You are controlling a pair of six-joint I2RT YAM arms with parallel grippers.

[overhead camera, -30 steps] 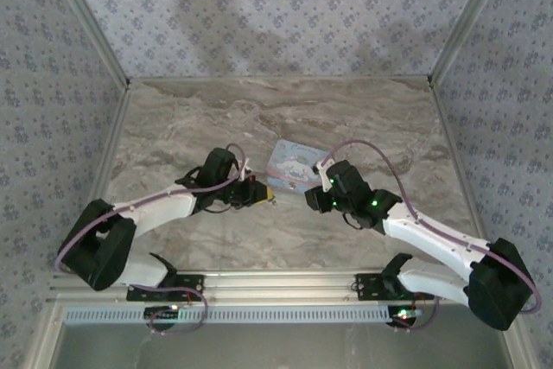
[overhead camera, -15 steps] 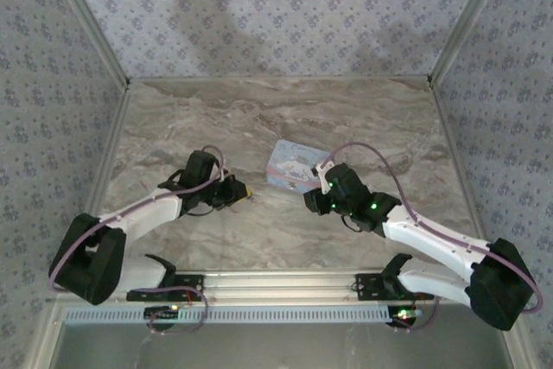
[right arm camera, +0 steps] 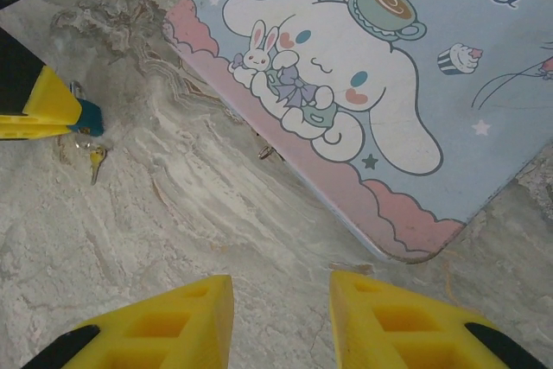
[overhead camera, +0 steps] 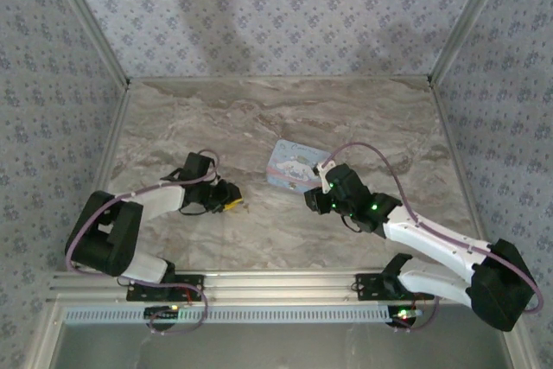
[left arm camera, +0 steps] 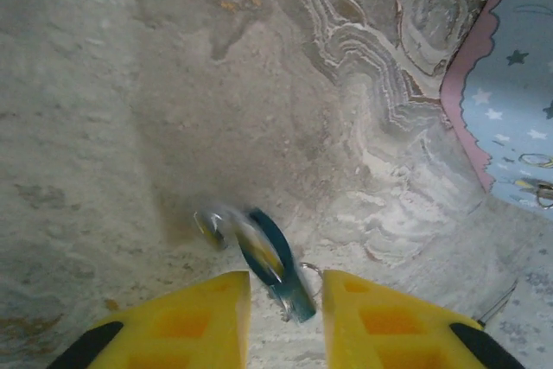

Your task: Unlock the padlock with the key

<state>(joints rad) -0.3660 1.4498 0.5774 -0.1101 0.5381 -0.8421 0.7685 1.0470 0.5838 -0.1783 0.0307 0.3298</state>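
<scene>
One padlock point(left arm camera: 270, 257) being let go by left hand point(left arm camera: 286, 287).

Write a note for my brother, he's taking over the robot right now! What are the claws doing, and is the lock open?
Left claw: opening to let go of the padlock, low over the table, left of the tin.
Right claw: open and empty, by the tin's near edge.
Key: small, on a ring beside the padlock, not in either claw.
Done: the padlock is lowered close to the table.
Left: the right claw probably has to take the key, slide it into the padlock and turn it. The padlock is too blurry to tell if it is open.
</scene>
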